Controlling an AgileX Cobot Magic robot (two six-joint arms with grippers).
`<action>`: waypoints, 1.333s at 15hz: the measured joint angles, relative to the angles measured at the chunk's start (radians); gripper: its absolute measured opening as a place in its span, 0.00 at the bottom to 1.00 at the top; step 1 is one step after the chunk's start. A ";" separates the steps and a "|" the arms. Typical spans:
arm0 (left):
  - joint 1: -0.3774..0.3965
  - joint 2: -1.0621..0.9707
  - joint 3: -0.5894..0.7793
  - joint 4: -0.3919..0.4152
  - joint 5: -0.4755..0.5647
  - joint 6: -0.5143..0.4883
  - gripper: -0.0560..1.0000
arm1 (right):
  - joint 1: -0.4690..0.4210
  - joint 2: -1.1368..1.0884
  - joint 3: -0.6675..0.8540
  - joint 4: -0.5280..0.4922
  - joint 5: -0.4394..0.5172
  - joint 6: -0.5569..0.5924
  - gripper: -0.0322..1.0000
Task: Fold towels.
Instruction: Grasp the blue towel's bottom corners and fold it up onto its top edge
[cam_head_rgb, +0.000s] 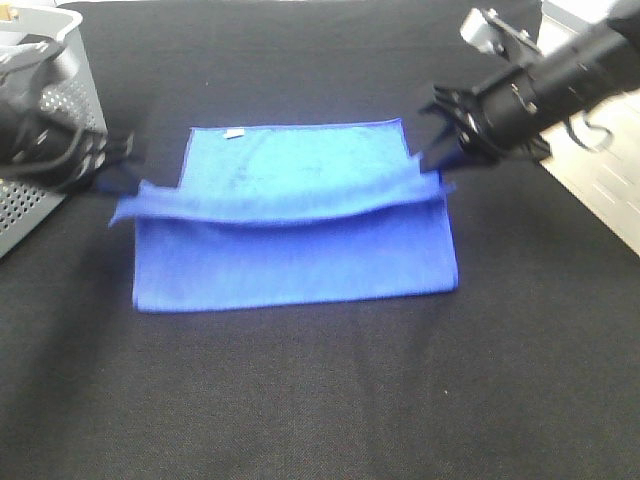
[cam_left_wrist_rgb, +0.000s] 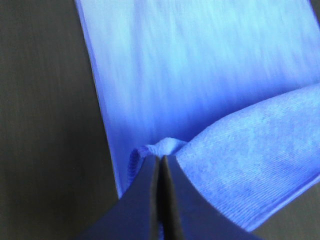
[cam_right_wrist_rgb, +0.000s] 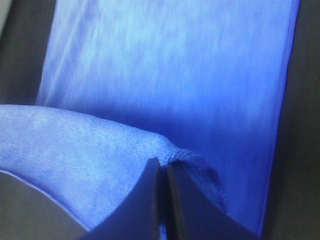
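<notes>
Blue towel (cam_head_rgb: 298, 255), long axis from left claw (cam_head_rgb: 127, 180) to right claw (cam_head_rgb: 434, 165)

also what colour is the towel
The towel is plain blue, with no pattern; it shows best in the exterior high view.

Plain bright blue towel (cam_head_rgb: 300, 235), small white tag (cam_head_rgb: 233, 132), black tabletop (cam_head_rgb: 320, 400), pale grey basket (cam_head_rgb: 78, 85) dotted with holes, upper left
</notes>
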 joint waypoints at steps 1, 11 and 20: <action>0.000 0.057 -0.076 0.001 0.000 0.000 0.05 | 0.000 0.046 -0.070 -0.013 0.001 0.017 0.03; 0.000 0.498 -0.680 0.035 -0.152 0.002 0.05 | 0.000 0.587 -0.849 -0.171 0.003 0.147 0.03; 0.000 0.742 -0.969 0.074 -0.148 0.016 0.47 | 0.000 0.753 -1.015 -0.285 -0.101 0.148 0.52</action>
